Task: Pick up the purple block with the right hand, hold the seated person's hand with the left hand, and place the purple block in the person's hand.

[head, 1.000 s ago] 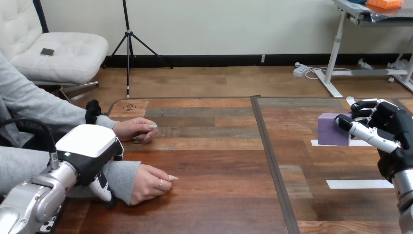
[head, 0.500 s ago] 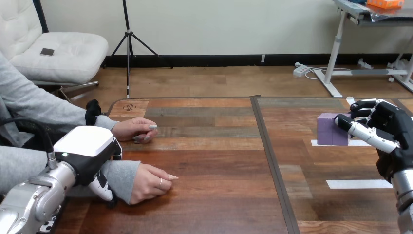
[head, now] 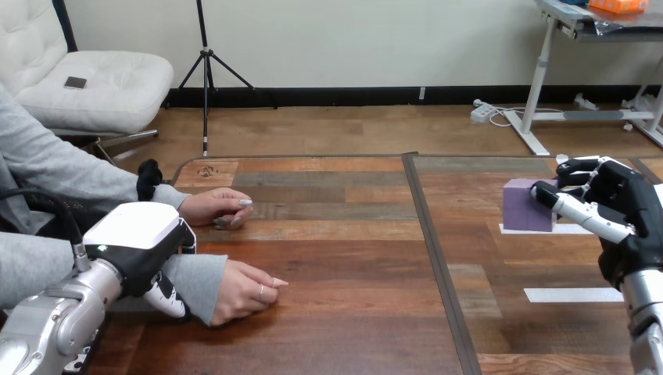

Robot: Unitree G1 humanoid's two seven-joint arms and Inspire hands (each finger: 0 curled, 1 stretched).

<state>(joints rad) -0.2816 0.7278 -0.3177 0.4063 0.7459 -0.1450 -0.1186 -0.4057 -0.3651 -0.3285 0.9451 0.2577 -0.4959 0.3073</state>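
- Purple block [head: 525, 205] sits at the right of the frame on the wooden surface [head: 336, 258], over the end of a white tape strip [head: 508, 229].
- Right hand [head: 625, 199] is closed on the block: the thumb lies across its near face and the fingers [head: 577, 166] curl behind the far top edge.
- Compared with a second ago, block and right hand have both shifted a little to the left and slightly up in the frame, while the seam in the surface has not moved. The grip seems to have taken and the lift looks to be just starting. I cannot tell whether the block's base has cleared the tape.
- Left hand [head: 141, 238], at the lower left, is bent over the grey sleeve at the wrist of the person's nearer hand [head: 242, 291]. Its fingers [head: 170, 301] hook down the near side, so it appears to be gripping the wrist. It has hardly moved.
- That nearer hand rests loosely fisted, knuckles up. The person's other hand [head: 219, 207] lies loosely curled further back.
- Most of the task is still ahead, by my reading: the block must be carried across to the left, and the held hand needs to open palm up to receive it.
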